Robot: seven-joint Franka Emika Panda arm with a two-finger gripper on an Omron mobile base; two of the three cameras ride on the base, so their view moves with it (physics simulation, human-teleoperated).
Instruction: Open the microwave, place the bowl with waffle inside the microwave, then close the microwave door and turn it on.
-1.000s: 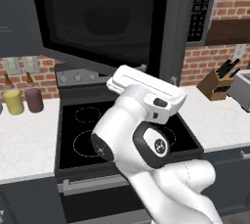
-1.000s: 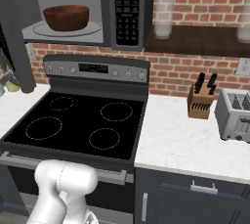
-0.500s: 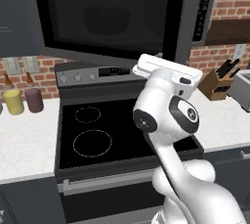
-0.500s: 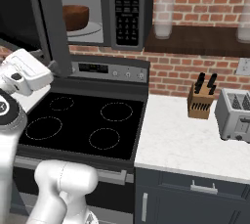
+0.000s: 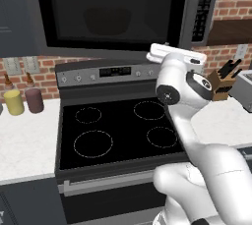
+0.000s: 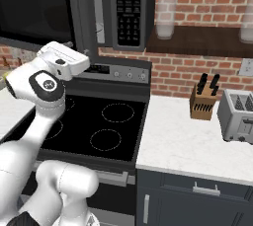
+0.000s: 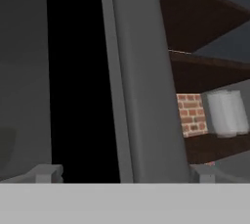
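Note:
The microwave [image 5: 194, 32] hangs over the stove, its keypad strip [image 6: 131, 8] at its right end. The microwave door [image 5: 110, 10] stands almost shut, with a narrow pale gap [image 6: 100, 22] left beside the keypad. Through the black glass the bowl [image 5: 108, 20] shows as a dim round shape inside. My gripper [image 7: 124, 174] is open and holds nothing; its two tips stand wide apart, close to the door's grey frame [image 7: 146, 81]. From the base, my hand [image 5: 177, 54] sits just under the door's lower right corner [image 6: 81, 47].
The black four-ring stove [image 5: 118, 130] lies below my arm. A yellow canister [image 5: 14, 102] and a maroon one [image 5: 33, 100] stand on the left counter. On the right counter are a knife block [image 6: 202, 102] and a toaster [image 6: 239, 116]. Glass jars [image 6: 165, 22] stand on a shelf.
The door has swung from wide open to almost shut. My arm has swept right with it, from over the stove up to the door's lower right corner. The jaws stayed open.

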